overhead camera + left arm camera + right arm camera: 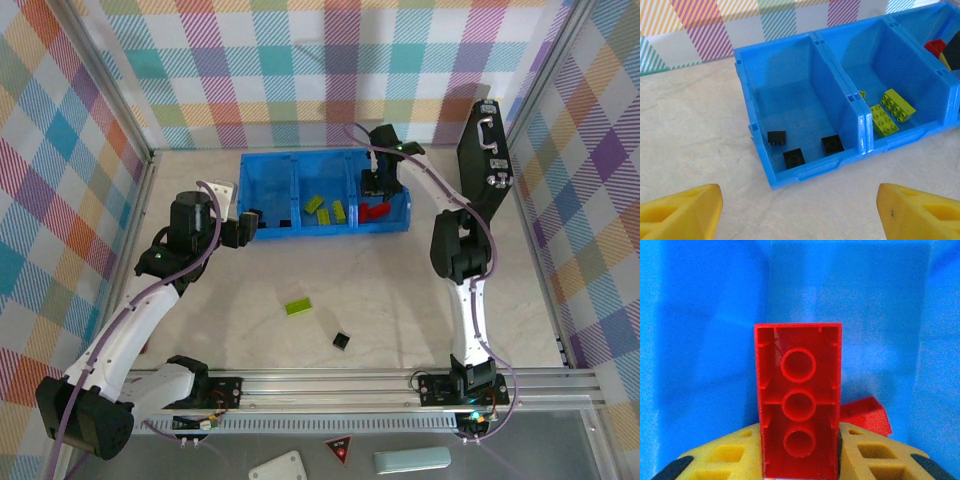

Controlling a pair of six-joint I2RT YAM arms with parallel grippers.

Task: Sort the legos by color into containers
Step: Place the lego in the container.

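The blue tray (320,233) lies at the back of the table with three compartments. My right gripper (375,186) hangs over the right compartment, shut on a red brick (799,400) held upright with its hollow underside showing. Another red brick (866,415) lies below it. My left gripper (800,215) is open and holds nothing, high over the table just in front of the left compartment, which holds three black bricks (794,158). Three lime-green bricks (897,105) lie in the middle compartment. One green brick (298,307) and one black brick (342,341) lie loose on the table.
A black briefcase (487,150) with a metal handle stands against the right wall, close to the right arm. An aluminium rail (340,381) runs along the near edge. Checked walls close in the left, back and right sides.
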